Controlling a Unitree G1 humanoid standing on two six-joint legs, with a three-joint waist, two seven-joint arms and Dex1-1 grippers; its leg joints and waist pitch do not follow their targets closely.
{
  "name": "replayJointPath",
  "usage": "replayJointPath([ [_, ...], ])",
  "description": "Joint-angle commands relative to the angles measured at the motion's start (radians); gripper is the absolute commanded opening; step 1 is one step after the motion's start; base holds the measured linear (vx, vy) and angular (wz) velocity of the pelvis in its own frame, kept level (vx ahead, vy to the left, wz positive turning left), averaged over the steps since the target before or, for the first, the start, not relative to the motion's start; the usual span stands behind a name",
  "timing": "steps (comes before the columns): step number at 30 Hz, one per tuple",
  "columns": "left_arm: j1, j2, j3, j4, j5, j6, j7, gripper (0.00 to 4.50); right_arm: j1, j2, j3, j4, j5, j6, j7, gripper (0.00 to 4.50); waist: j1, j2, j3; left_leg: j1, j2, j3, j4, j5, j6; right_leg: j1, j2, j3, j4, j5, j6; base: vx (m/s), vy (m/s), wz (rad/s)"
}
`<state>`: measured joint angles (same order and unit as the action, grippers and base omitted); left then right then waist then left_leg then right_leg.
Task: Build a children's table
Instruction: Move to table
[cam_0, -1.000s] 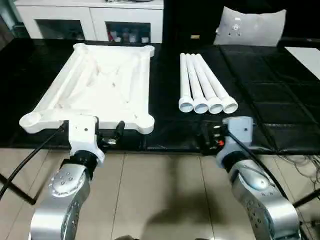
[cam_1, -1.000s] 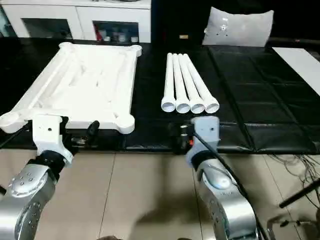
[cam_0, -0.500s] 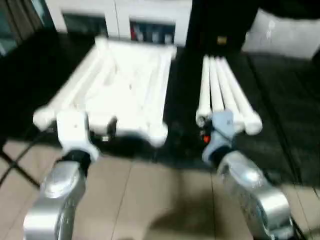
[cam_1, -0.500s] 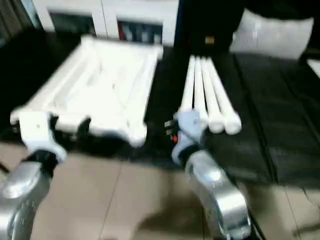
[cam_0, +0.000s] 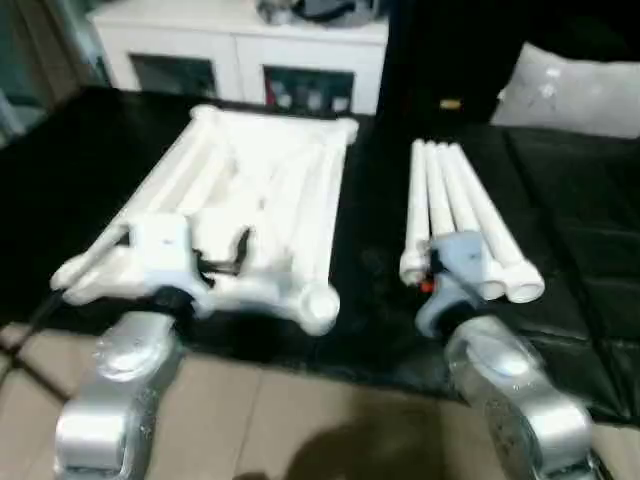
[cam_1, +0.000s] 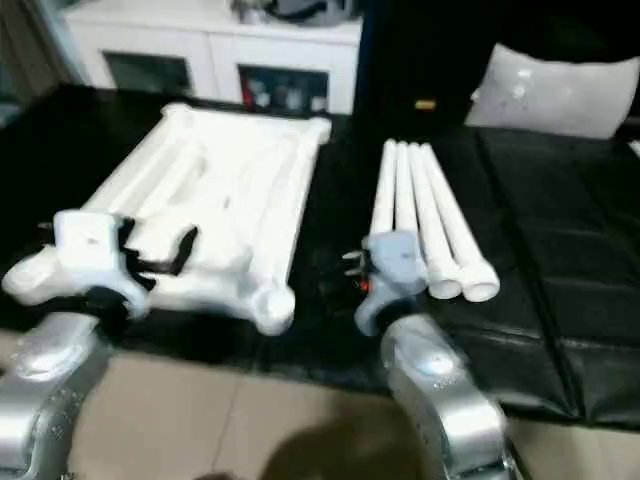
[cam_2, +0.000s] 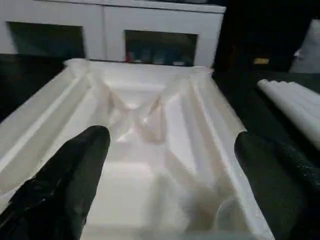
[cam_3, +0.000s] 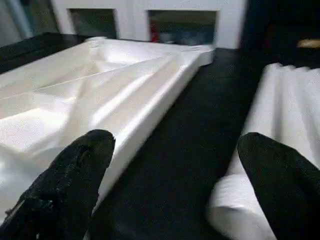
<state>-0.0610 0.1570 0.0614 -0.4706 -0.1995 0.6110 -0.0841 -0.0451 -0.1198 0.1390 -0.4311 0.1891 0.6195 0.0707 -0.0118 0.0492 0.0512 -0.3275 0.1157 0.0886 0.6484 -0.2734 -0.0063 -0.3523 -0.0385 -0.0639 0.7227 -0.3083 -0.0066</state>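
The children's table lies in parts on a black mat. Its white tabletop (cam_0: 255, 195) is upside down, ribbed underside up, with round corner sockets (cam_0: 318, 303). To its right, several white tube legs (cam_0: 455, 205) lie side by side. My left gripper (cam_2: 170, 140) is open over the tabletop's near edge, its black fingers (cam_2: 65, 185) spread wide with nothing between them. My right gripper (cam_3: 175, 142) is also open and empty, low over the mat between the tabletop (cam_3: 100, 85) and the near ends of the legs (cam_3: 280, 105).
White cabinets (cam_0: 240, 60) with dark openings stand behind the mat. A pale cushion (cam_0: 570, 85) sits at the back right. The black padded mat (cam_0: 570, 250) stretches to the right of the legs. Tiled floor (cam_0: 300, 420) lies in front.
The camera has shifted. Both arms have reached forward from the mat's front edge: the left now over the tabletop's near edge, the right beside the legs' near ends. Both stayed open.
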Motion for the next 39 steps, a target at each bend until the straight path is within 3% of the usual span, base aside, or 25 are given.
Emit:
replayJointPath([
  [1,-0.017,-0.009,-0.028,0.009,0.002,-0.002,-0.011,4.50,0.001,-0.011,-0.023,-0.013,-0.012,0.000,-0.008,4.41,-0.016,0.016,-0.043,0.087,0.132,-0.092,-0.145,-0.191,0.287,-0.065,-0.045,0.016,-0.032,0.074,0.030,0.105,-0.017,0.02],
  [2,-0.017,-0.009,-0.028,0.009,0.002,-0.002,-0.011,4.50,0.001,-0.011,-0.023,-0.013,-0.012,0.000,-0.008,4.41,-0.001,-0.049,-0.041,0.014,0.027,0.001,-0.113,-0.288,0.206,0.029,-0.093,0.084,-0.171,0.007,-0.005,0.090,-0.075,0.06],
  [3,-0.018,-0.010,-0.030,0.010,0.002,-0.003,-0.010,4.50,0.000,-0.011,-0.024,-0.014,-0.013,0.000,-0.008,4.41,0.022,-0.056,-0.037,-0.016,-0.018,0.028,-0.028,-0.241,0.173,0.073,-0.161,0.149,-0.232,-0.193,-0.068,0.090,-0.075,0.06],
  [4,-0.019,-0.012,-0.032,0.012,0.001,-0.003,-0.009,4.50,0.000,-0.011,-0.025,-0.015,-0.015,0.001,-0.007,4.41,0.045,-0.052,-0.051,-0.081,0.009,-0.008,0.072,-0.087,0.128,0.146,-0.243,0.201,-0.251,-0.409,-0.176,0.103,-0.059,-0.01],
  [5,-0.020,-0.015,-0.037,0.017,0.000,-0.005,-0.009,4.50,-0.003,-0.012,-0.025,-0.017,-0.019,0.001,-0.007,4.41,0.048,-0.050,-0.057,-0.100,0.013,-0.014,0.081,-0.039,0.105,0.153,-0.229,0.195,-0.241,-0.402,-0.206,0.139,-0.026,-0.07],
  [8,-0.027,-0.022,-0.050,0.035,0.000,-0.013,-0.015,4.50,-0.011,-0.013,-0.022,-0.017,-0.030,0.004,-0.011,4.41,0.055,-0.017,-0.039,-0.097,0.025,-0.003,-0.001,0.098,0.081,0.121,-0.127,0.091,-0.241,-0.338,-0.284,0.139,0.002,-0.02],
  [10,-0.030,-0.029,-0.051,0.041,0.000,-0.017,-0.014,4.50,-0.012,-0.015,-0.021,-0.017,-0.032,0.006,-0.011,4.41,0.016,0.041,-0.027,-0.004,0.101,-0.040,-0.127,-0.181,0.064,0.059,-0.016,0.005,-0.185,-0.329,-0.154,0.142,0.063,0.03],
  [11,-0.031,-0.030,-0.052,0.041,0.000,-0.017,-0.014,4.50,-0.012,-0.015,-0.021,-0.017,-0.032,0.006,-0.011,4.41,-0.014,0.055,-0.059,0.094,0.157,-0.117,-0.149,-0.258,0.124,0.007,-0.014,0.004,-0.087,-0.167,-0.125,0.169,0.067,0.04],
  [12,-0.033,-0.032,-0.054,0.044,0.006,-0.025,-0.011,4.50,-0.013,-0.015,-0.022,-0.016,-0.033,0.012,-0.013,4.41,-0.019,0.062,-0.069,0.120,0.167,-0.138,-0.143,-0.203,0.189,-0.015,-0.019,0.005,-0.060,-0.105,-0.092,0.169,0.067,0.04],
  [13,-0.034,-0.034,-0.057,0.046,0.014,-0.033,-0.008,4.50,-0.013,-0.014,-0.022,-0.014,-0.033,0.018,-0.015,4.41,-0.025,0.057,-0.073,0.130,0.171,-0.149,-0.129,-0.097,0.269,-0.044,-0.024,0.008,-0.039,-0.056,-0.046,0.176,0.026,0.04],
  [14,-0.036,-0.031,-0.059,0.051,0.022,-0.039,-0.003,4.50,-0.013,-0.011,-0.027,-0.011,-0.033,0.024,-0.020,4.41,-0.027,0.047,-0.084,0.140,0.210,-0.084,-0.069,0.395,0.374,-0.124,-0.072,0.041,-0.023,0.068,0.052,0.143,0.015,-0.07],
  [15,-0.040,-0.033,-0.055,0.059,0.015,-0.029,-0.002,4.50,-0.015,-0.009,-0.031,-0.007,-0.033,0.027,-0.024,4.41,-0.018,0.019,-0.092,0.128,0.208,-0.056,-0.054,0.540,0.345,-0.124,-0.089,0.051,-0.034,0.152,0.065,0.143,0.015,-0.07],
  [16,-0.043,-0.034,-0.051,0.068,0.014,-0.023,0.000,4.50,-0.015,-0.009,-0.035,-0.002,-0.033,0.026,-0.025,4.41,0.012,-0.009,-0.081,0.029,0.090,0.060,-0.012,0.541,0.241,-0.075,-0.102,0.079,-0.126,0.395,0.044,0.006,0.007,-0.43],
  [17,-0.046,-0.032,-0.051,0.079,0.020,-0.034,0.002,4.50,-0.015,-0.006,-0.038,0.004,-0.036,0.024,-0.022,4.41,0.045,-0.074,-0.096,-0.066,-0.018,0.073,0.048,0.161,0.129,0.017,-0.130,0.215,-0.153,0.452,0.093,-0.026,0.011,-0.61],
  [19,-0.053,-0.027,-0.052,0.083,0.034,-0.038,0.009,4.50,-0.019,-0.003,-0.040,0.012,-0.043,0.029,-0.023,4.41,0.073,-0.080,-0.111,-0.127,-0.029,0.011,0.111,-0.034,0.036,0.063,-0.172,0.280,-0.130,0.847,0.021,0.012,0.014,-0.65],
  [22,-0.054,-0.023,-0.051,0.084,0.042,-0.035,0.015,4.50,-0.022,-0.005,-0.035,0.008,-0.050,0.034,-0.025,4.41,0.075,-0.054,-0.080,-0.083,-0.052,-0.037,0.113,-0.090,-0.069,0.011,-0.123,0.269,-0.192,0.513,-0.010,-0.003,0.073,-0.73],
  [23,-0.054,-0.023,-0.051,0.087,0.048,-0.031,0.019,4.50,-0.023,-0.006,-0.036,0.002,-0.050,0.034,-0.027,4.41,0.054,-0.014,-0.055,-0.030,-0.007,-0.054,0.000,-0.079,-0.137,-0.022,-0.020,0.238,-0.227,0.092,-0.039,-0.051,0.177,-0.64],
  [24,-0.050,-0.022,-0.049,0.092,0.050,-0.035,0.018,4.50,-0.019,-0.003,-0.033,0.001,-0.051,0.030,-0.030,4.41,0.030,0.063,-0.049,0.001,0.083,-0.097,-0.129,-0.275,-0.216,-0.076,0.064,0.137,-0.112,-0.073,-0.001,-0.051,0.177,-0.64],
  [25,-0.050,-0.023,-0.049,0.095,0.049,-0.036,0.016,4.50,-0.018,-0.002,-0.035,-0.004,-0.050,0.034,-0.032,4.41,0.003,0.058,-0.036,-0.025,0.163,-0.093,-0.186,-0.368,-0.208,-0.077,0.047,0.098,-0.083,-0.086,0.022,-0.093,0.189,-0.56],
  [26,-0.050,-0.024,-0.050,0.095,0.047,-0.037,0.012,4.50,-0.016,-0.002,-0.035,-0.013,-0.048,0.036,-0.031,4.41,-0.008,0.067,-0.052,-0.023,0.185,-0.173,-0.197,-0.430,-0.192,-0.035,0.001,0.056,-0.015,0.010,0.034,-0.109,0.132,-0.28],
  [27,-0.050,-0.029,-0.048,0.093,0.042,-0.034,0.013,4.50,-0.016,-0.003,-0.036,-0.016,-0.046,0.037,-0.030,4.41,0.003,0.089,-0.052,-0.021,0.187,-0.169,-0.195,-0.420,-0.204,-0.055,-0.004,0.043,-0.008,0.006,0.034,-0.109,0.132,-0.28],
  [31,-0.033,0.007,-0.069,0.050,0.040,0.020,-0.010,4.50,-0.024,-0.030,-0.037,-0.008,-0.038,0.036,0.017,4.41,-0.017,0.053,-0.073,0.009,0.114,-0.136,-0.138,-0.188,0.053,-0.019,-0.053,0.032,-0.088,0.042,-0.015,-0.074,0.015,-0.04],
  [33,-0.024,0.028,-0.068,0.036,0.038,0.050,-0.024,4.50,-0.033,-0.054,-0.022,0.006,-0.039,-0.018,0.063,4.41,0.015,0.013,-0.069,-0.092,0.039,-0.054,-0.080,-0.066,0.006,0.061,-0.165,0.089,-0.179,0.155,-0.026,-0.123,-0.095,-0.16],
  [34,-0.023,0.030,-0.068,0.035,0.038,0.053,-0.026,4.50,-0.034,-0.057,-0.020,0.007,-0.039,-0.023,0.067,4.41,0.041,-0.017,-0.072,-0.072,0.037,-0.027,-0.058,-0.050,-0.012,0.041,-0.170,0.099,-0.203,-0.014,0.039,-0.133,-0.105,-0.09],
  [39,0.015,0.154,-0.099,-0.028,-0.006,0.091,-0.177,4.21,-0.057,-0.176,0.004,0.013,0.047,-0.023,0.291,4.50,0.059,0.006,-0.049,-0.056,0.081,-0.006,-0.119,-0.175,-0.033,0.016,-0.100,0.072,-0.195,-0.332,-0.089,-0.047,-0.049,0.02],
])
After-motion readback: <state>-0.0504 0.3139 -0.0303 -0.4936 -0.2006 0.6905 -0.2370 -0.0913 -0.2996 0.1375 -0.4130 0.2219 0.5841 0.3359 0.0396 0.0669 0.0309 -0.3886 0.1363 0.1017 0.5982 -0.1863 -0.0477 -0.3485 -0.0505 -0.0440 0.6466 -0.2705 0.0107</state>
